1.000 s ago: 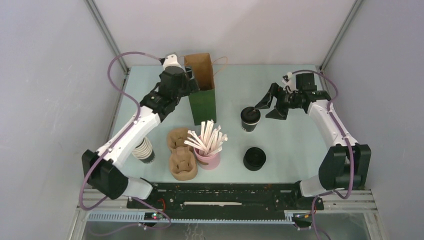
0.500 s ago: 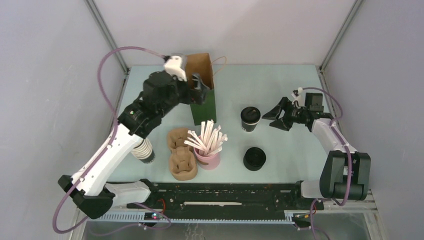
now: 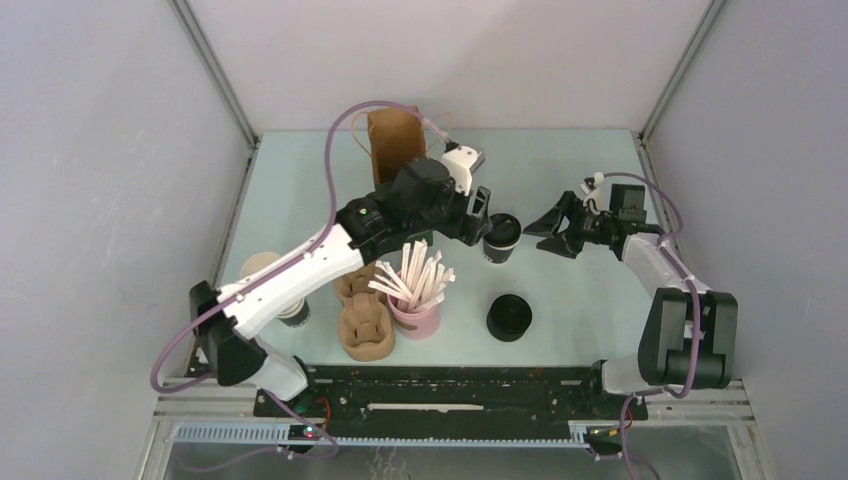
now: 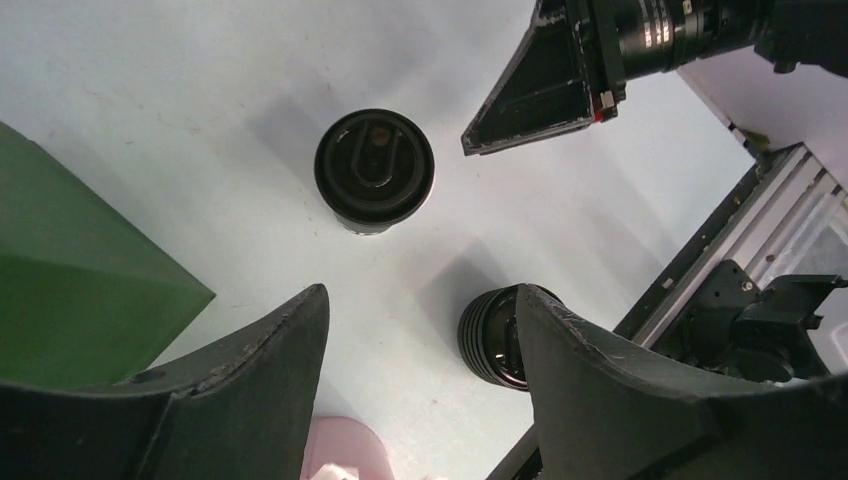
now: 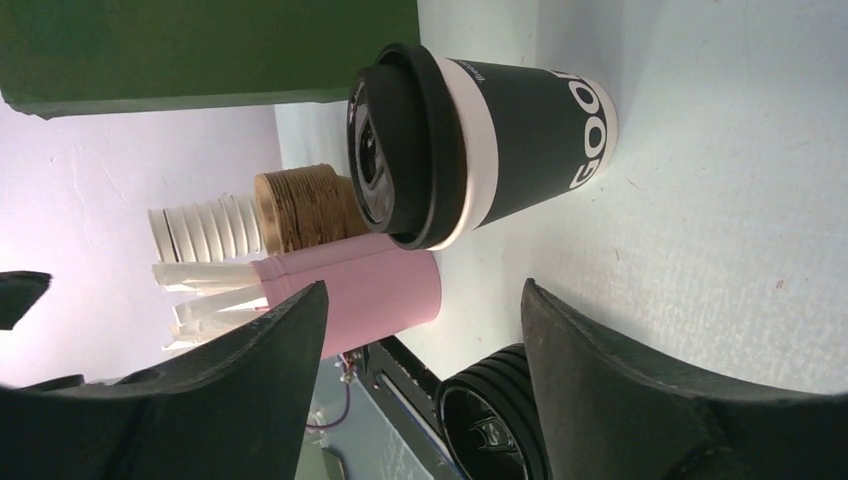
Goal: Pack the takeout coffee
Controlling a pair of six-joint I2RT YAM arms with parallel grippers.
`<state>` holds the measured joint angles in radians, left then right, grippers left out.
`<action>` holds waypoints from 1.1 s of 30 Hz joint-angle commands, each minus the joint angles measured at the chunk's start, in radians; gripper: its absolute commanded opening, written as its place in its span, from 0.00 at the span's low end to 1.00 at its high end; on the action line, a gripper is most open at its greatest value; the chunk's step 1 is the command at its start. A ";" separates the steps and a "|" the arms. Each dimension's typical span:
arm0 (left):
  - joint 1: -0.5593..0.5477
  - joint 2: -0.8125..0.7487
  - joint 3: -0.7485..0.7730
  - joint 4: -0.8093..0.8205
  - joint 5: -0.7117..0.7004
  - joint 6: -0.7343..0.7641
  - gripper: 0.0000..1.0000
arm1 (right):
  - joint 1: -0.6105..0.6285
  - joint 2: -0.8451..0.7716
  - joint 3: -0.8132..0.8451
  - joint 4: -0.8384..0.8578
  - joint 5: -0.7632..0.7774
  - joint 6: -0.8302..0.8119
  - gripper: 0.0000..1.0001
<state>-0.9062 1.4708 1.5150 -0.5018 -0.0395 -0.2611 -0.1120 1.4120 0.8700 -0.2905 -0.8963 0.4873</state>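
Pale worktop (image 3: pixel 580 290): coffee (image 3: pixel 501 238) stands upright, lid on, right of the bag (image 3: pixel 395 135). Left end effector (image 3: pixel 478 222) hovers between bag and coffee, jaws wide, empty. Right end effector (image 3: pixel 545 232) is farther right of the bag, past the coffee, wide, empty.

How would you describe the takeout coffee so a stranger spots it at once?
Find the tall paper bag at the back of the table. Right of it stands a lone black lidded cup. Unlike the squat lid stack nearer the front edge, it is taller, with white lettering.
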 commanded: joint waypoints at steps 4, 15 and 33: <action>-0.028 0.019 0.024 0.057 0.029 -0.012 0.73 | 0.045 0.029 0.001 0.088 0.005 -0.030 0.92; -0.030 -0.028 -0.101 0.102 0.009 -0.049 0.74 | 0.095 0.183 0.071 0.168 -0.009 0.033 0.91; -0.031 0.165 0.027 0.100 0.003 -0.068 0.59 | 0.090 0.281 0.093 0.186 -0.054 0.057 0.59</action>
<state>-0.9321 1.6196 1.4677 -0.4282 -0.0231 -0.3149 -0.0189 1.6745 0.9375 -0.1184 -0.9428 0.5499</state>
